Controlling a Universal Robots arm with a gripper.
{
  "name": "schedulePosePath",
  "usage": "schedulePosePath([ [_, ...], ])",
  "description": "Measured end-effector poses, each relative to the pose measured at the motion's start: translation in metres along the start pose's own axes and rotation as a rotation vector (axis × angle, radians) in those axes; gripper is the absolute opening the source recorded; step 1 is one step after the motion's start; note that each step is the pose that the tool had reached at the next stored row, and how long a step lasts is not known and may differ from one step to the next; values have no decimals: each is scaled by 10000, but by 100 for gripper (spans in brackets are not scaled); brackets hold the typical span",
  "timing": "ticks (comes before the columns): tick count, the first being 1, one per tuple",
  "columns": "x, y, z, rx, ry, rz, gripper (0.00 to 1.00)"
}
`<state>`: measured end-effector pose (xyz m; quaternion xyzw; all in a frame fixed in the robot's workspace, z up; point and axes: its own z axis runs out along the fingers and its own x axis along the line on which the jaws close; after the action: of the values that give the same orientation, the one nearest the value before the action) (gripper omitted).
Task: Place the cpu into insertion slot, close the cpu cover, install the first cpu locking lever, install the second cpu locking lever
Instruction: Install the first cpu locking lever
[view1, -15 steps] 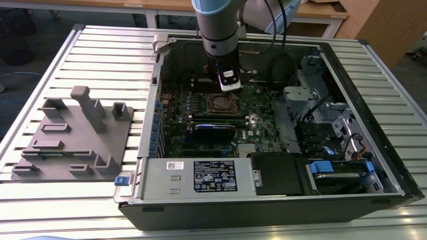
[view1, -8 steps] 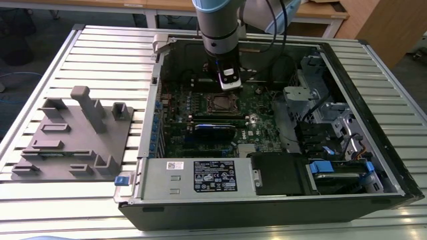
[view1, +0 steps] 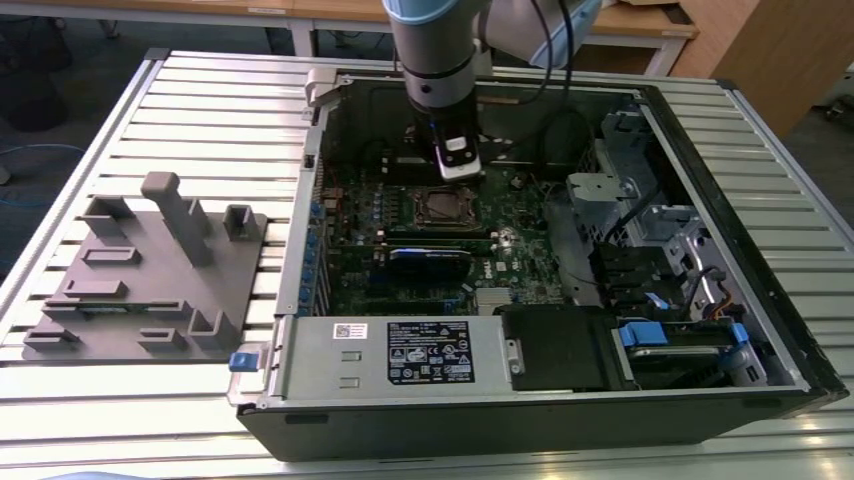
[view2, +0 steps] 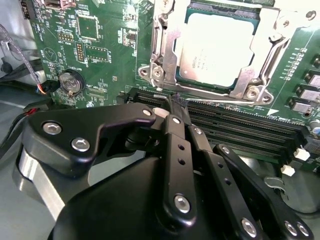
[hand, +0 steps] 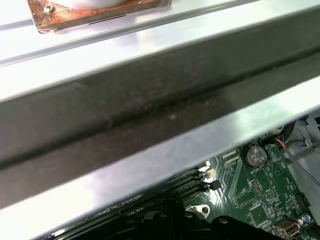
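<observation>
Already the cpu lies flat in the insertion slot. Its pale metal top shows through the window of the cpu cover, which is folded down around it. By my reading, that makes the locking levers the step in hand. From the second wrist view I cannot say for sure whether either thin rod beside the socket is hooked down.

The claw hangs just beside the socket, over the long black memory slots. Its fingers are drawn together tip to tip, with nothing I can make out between them. In the exterior view it sits low inside the open computer case, close above the socket.

To seat a lever well, I judge the push should fall on the rod's end alone, going down and sideways until it tucks under its hook. No load should land on the chip or the cover frame.

The memory slots crowd one side and the case wall is near, so swing room looks tight. A coin cell sits aside on the green board. The grey power supply box and a grey fixture on the bench are well apart.
</observation>
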<state>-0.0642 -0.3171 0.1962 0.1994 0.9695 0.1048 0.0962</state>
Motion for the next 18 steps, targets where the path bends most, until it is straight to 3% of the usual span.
schedulePosePath([
  [7, 36, -15, -5, -14, -26, -5, 11],
  [18, 93, -40, -5, -75, -160, -29, 11],
])
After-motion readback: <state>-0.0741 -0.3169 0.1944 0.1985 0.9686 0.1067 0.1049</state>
